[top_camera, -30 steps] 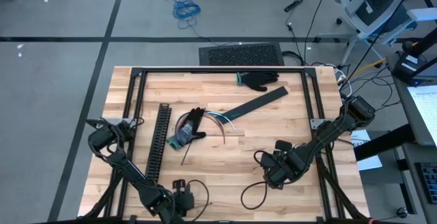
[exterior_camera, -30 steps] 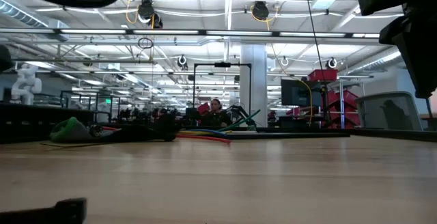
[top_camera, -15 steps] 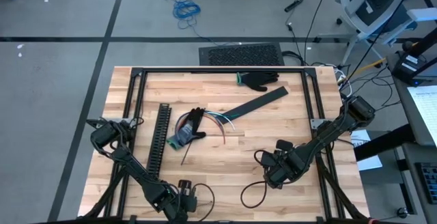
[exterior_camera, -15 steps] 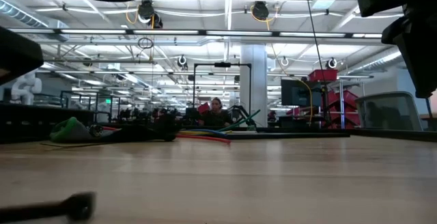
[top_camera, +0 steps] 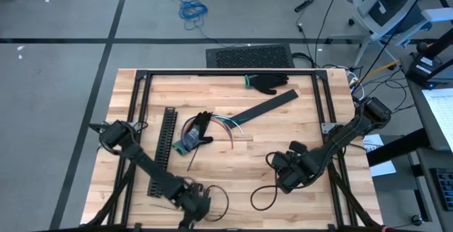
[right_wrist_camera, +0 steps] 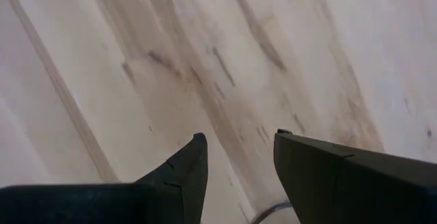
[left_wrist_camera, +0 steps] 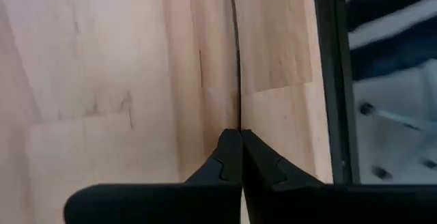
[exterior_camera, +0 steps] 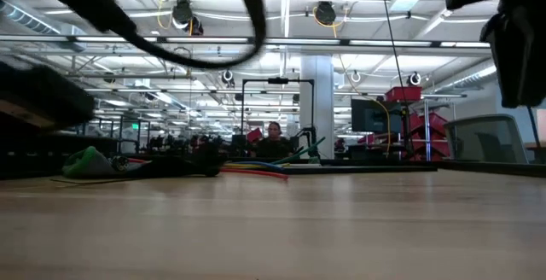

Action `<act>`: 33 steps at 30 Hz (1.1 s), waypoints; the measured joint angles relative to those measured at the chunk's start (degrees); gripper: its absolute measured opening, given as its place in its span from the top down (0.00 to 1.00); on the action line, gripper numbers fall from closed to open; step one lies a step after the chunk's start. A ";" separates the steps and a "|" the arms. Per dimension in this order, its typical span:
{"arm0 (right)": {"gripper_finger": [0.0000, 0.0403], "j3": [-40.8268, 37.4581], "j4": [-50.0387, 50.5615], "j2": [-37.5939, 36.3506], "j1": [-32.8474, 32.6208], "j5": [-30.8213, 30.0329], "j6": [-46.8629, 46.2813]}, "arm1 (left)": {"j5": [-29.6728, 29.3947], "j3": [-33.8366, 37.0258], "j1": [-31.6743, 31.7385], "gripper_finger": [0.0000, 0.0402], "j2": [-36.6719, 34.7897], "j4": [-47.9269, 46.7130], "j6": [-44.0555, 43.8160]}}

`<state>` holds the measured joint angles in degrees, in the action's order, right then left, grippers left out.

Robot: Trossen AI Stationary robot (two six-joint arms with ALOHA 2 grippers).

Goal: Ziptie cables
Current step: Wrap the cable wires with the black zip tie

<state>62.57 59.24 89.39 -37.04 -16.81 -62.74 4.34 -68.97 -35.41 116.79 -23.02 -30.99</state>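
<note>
Cables (top_camera: 225, 124) lying loose near the middle of the desk (top_camera: 283, 143), fanned out in red, green, blue and white from under a black glove (top_camera: 200, 127), beside the lower end of a flat dark strip (top_camera: 263, 109) set diagonally. Seen level from the low view as a thin coloured streak (exterior_camera: 256, 170) along the far part of the wood. Long black slotted channel (top_camera: 165, 147) just left of the glove, running toward the near edge; second black glove (top_camera: 267, 83) near the far rail. Left gripper (top_camera: 195, 202) down at the near edge of the desk, well apart from the cables, fingers (left_wrist_camera: 229, 162) pressed together, with a thin dark line on the wood running straight out from their tips; whether anything is pinched between them, cannot tell. Right gripper (top_camera: 283, 177) low over the near right part of the desk, also well away from the bundle, fingers (right_wrist_camera: 188, 166) apart over bare wood and holding nothing.
</note>
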 joint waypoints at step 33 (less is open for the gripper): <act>0.62 -4.21 -25.32 -9.88 -2.01 -48.85 -17.74 | -29.59 -0.27 11.06 1.00 -43.77 -7.50 15.23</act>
<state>58.36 33.93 79.50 -39.05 -65.67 -80.48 -25.25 -69.23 -24.35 73.02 -30.53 -15.76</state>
